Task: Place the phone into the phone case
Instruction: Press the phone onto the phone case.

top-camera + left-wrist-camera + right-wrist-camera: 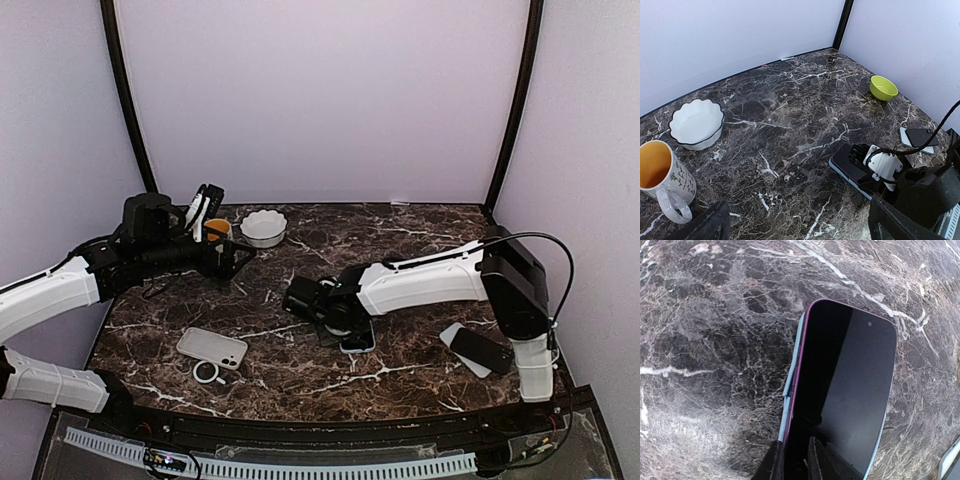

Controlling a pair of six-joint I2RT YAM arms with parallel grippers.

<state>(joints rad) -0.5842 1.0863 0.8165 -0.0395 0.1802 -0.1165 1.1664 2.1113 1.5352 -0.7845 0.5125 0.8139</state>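
Note:
The phone (pixel 855 385), dark screen up with a purple rim, lies in a light blue phone case (pixel 790 395) near the table's middle (pixel 358 340). My right gripper (pixel 794 442) is down at the phone's near left edge. Its two fingers stand close together, with a small gap between them. From the left wrist view the phone (pixel 852 165) shows under the right gripper (pixel 880 165). My left gripper (pixel 805 230) hangs high at the back left (pixel 205 212), wide open and holding nothing.
A white phone case (pixel 212 347) with a ring (pixel 208 372) lies front left. Another dark phone (pixel 480 348) rests on a white piece at the right. A mug (pixel 217 230), a white fluted bowl (pixel 264 228) and a green bowl (pixel 883 88) stand at the back.

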